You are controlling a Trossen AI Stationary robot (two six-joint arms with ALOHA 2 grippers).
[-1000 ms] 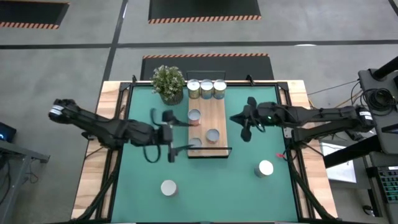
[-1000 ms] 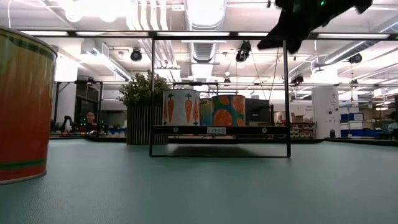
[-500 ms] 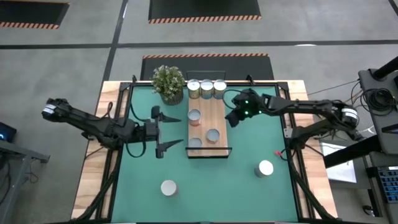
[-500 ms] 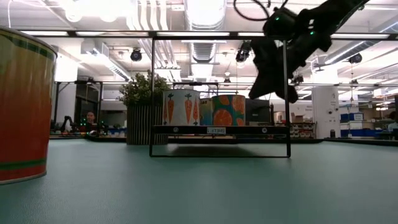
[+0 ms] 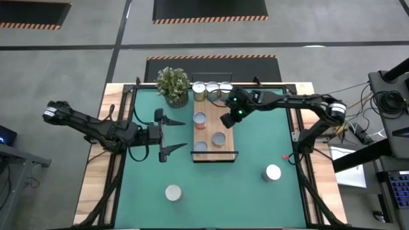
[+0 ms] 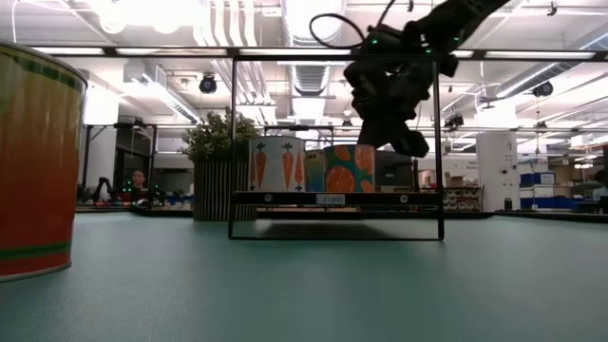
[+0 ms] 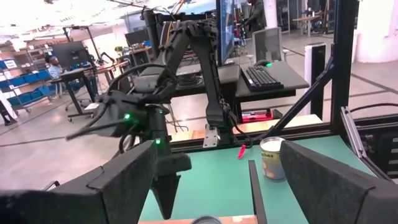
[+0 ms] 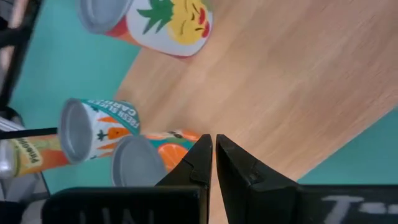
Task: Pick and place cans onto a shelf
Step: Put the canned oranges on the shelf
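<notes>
My right hand (image 5: 225,120) is out over the middle of the shelf (image 5: 225,128), toward its right side, fingers pressed together with nothing between them. In the right wrist view the two tips meet over bare wood, and the three cans (image 8: 102,134) spaced along the board sit close by them. My left hand (image 5: 167,135) waits off the shelf's left side above the green mat (image 5: 249,185), fingers spread wide and holding nothing.

So where do the cans stand? Three in a row at the far end of the shelf beside the potted plant (image 5: 173,85), three more spaced along the board, and two not yet on it: one can on the mat near the right (image 5: 273,172), one can toward the near edge left of centre (image 5: 173,192).

My read: the right hand is empty and between placements, so the next job is one of the cans already on the board, toward its near end. To do that well I'd lift clear first, since the spaced cans are close to my fingertips and a low sideways sweep could knock one over. Then spread the fingers before coming down, straddle the can evenly and grip its sides. There's open wood near the right edge of the shelf for setting it down upright.
</notes>
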